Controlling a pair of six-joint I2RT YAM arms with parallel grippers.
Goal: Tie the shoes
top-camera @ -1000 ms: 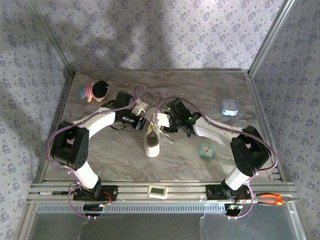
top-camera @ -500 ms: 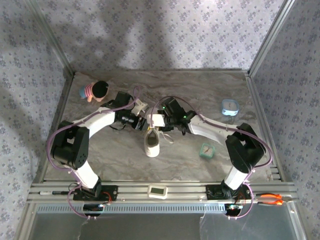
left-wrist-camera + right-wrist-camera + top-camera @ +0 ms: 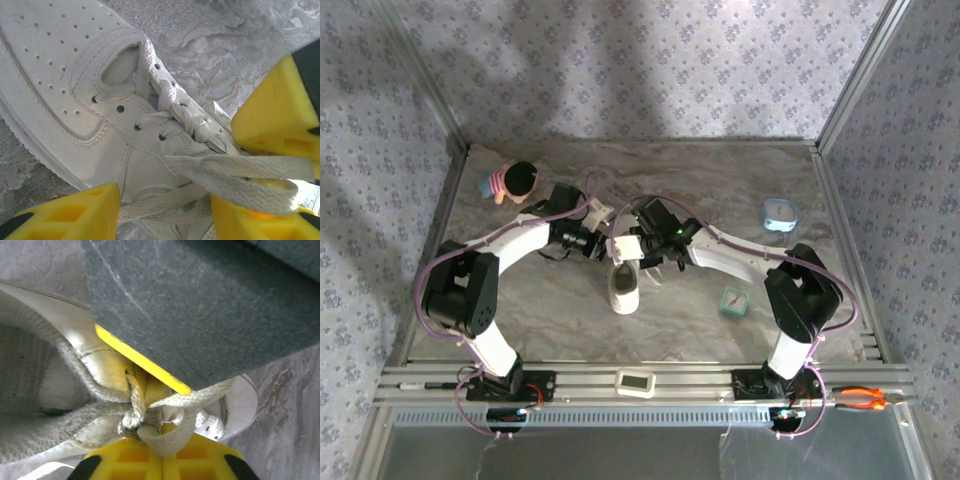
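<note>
The white sneaker (image 3: 624, 288) lies mid-bench (image 3: 550, 310), heel toward the near edge, with both arms reaching over its collar. The right fingers (image 3: 200, 462) are pressed together on a strand of the laces (image 3: 240, 175), just beside a small knot at the top eyelets. The left fingers (image 3: 65, 212) stand apart with loose lace running across the gap, gripping nothing. This looks like the knot-forming step, with one end caught. Next, I judge, the left fingers must close on the other strand and both pull outward, gently enough not to drag the sneaker
</note>
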